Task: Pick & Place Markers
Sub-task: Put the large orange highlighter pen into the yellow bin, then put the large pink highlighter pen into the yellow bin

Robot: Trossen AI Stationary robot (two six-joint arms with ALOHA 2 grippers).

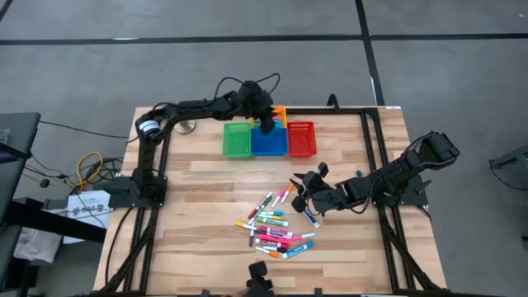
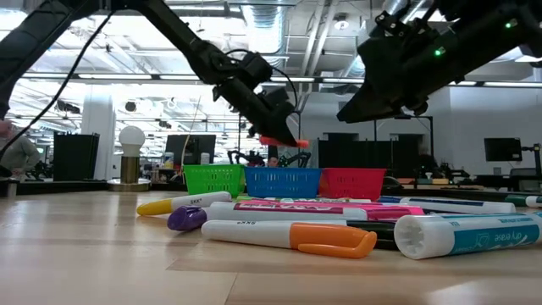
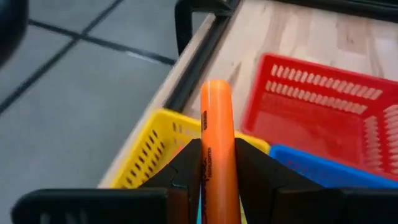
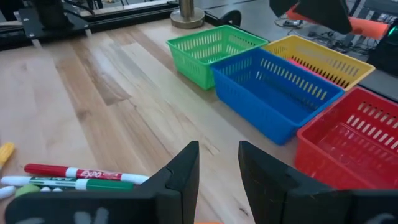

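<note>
My left gripper hangs over the yellow basket at the table's far side, shut on an orange marker. Beside it stand the green, blue and red baskets. A pile of markers lies flat on the wood near the front. My right gripper hovers at the pile's far right corner, its fingers a marker's width apart. A sliver of orange shows between them at the picture's lower edge. My left gripper pinches the orange marker's barrel between its two fingers, which lie along it. The marker's rounded end sticks out past the fingertips, slanting down toward the far edge, clear of the baskets. My right gripper is part open and holds nothing; the orange sliver is a marker on the table below.
A black frame rail runs along the table's far edge behind the yellow basket. A round metal base stands left of the green basket. Bare wood lies left of the marker pile.
</note>
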